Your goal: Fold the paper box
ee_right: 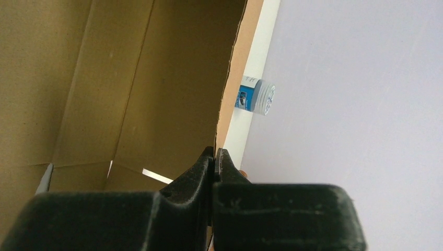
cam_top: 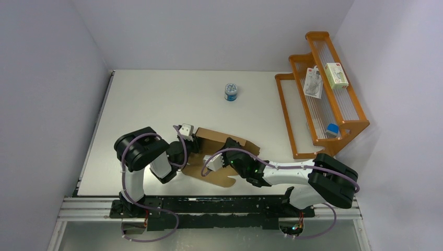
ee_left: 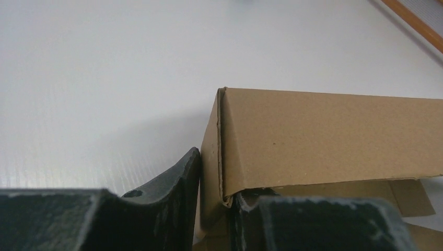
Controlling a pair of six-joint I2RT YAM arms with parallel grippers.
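Right gripper (ee_right: 214,157): pinched tight on thin edge of paper box (cam_top: 222,138) wall, camera looking into its inside. Left gripper (ee_left: 215,196): closed across box end wall at corner. Box half-erected, mid worktop (cam_top: 156,99), just ahead of both arms. Step, as I read it: standing walls up. Next likely needs corner braced and held panel swung along crease, no tearing. Tin (cam_top: 231,92) beyond, well apart.

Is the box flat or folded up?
Partly folded: a panel of the box stands creased upright, while a flap lies flat on the table.
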